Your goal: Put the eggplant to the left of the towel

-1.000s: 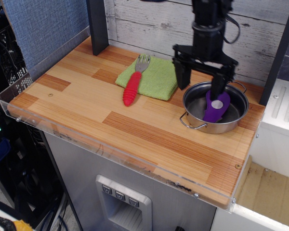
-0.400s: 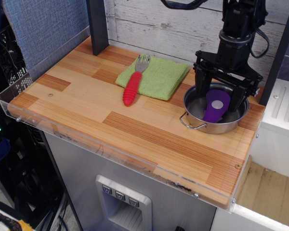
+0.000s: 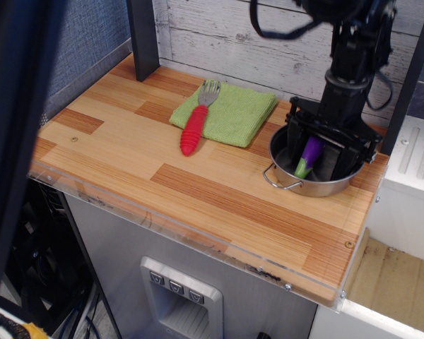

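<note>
Gripper: the gripper (image 3: 315, 157) is down inside the steel pot (image 3: 290, 181), its black fingers (image 3: 295, 145) standing either side of the eggplant; whether they actually pinch it I cannot tell from here.
Eggplant: the eggplant (image 3: 308, 156) sits tilted up on edge between the fingers, green stem end low toward the pot's near wall, purple body leaning up and back.
Pot: the pot stands just right of the towel, close to it, one wire handle pointing out toward the front edge of the table.
Towel: the lime-green towel (image 3: 233, 113) lies flat left of the pot, near the back wall.
Fork: a red-handled fork (image 3: 196, 125) rests across the towel's left edge, tines on the cloth, handle spilling onto the wooden tabletop (image 3: 127, 155).
Step in hand: looks like the grasp itself, down in the pot.
Next move: I'd say a firm closure, a lift clear of the pot rim, then a carry over towel and fork to the bare wood left of the towel.
</note>
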Action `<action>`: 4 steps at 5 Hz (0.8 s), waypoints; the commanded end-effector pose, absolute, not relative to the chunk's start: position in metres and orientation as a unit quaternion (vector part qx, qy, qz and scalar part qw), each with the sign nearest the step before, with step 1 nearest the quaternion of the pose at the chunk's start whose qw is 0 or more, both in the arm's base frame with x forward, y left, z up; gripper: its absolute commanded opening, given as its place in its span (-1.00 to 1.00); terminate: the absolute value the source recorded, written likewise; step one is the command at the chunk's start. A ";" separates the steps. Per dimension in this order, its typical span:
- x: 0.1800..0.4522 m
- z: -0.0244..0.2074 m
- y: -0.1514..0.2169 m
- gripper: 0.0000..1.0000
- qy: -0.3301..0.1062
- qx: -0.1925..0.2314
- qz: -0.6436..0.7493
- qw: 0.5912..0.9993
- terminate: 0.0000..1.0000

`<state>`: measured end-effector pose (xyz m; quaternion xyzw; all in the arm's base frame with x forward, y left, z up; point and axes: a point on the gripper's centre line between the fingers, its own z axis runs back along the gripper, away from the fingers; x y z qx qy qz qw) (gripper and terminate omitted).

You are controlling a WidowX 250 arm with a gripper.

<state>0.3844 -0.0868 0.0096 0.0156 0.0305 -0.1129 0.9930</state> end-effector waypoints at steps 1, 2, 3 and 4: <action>0.387 0.015 -0.093 -1.00 0.016 0.031 -0.126 0.991 -1.00; 0.385 0.029 -0.097 -1.00 0.001 0.034 -0.132 0.991 -1.00; 0.384 0.046 -0.098 -1.00 -0.019 0.031 -0.133 0.990 -1.00; 0.384 0.077 -0.091 -1.00 -0.051 0.019 -0.123 0.991 -1.00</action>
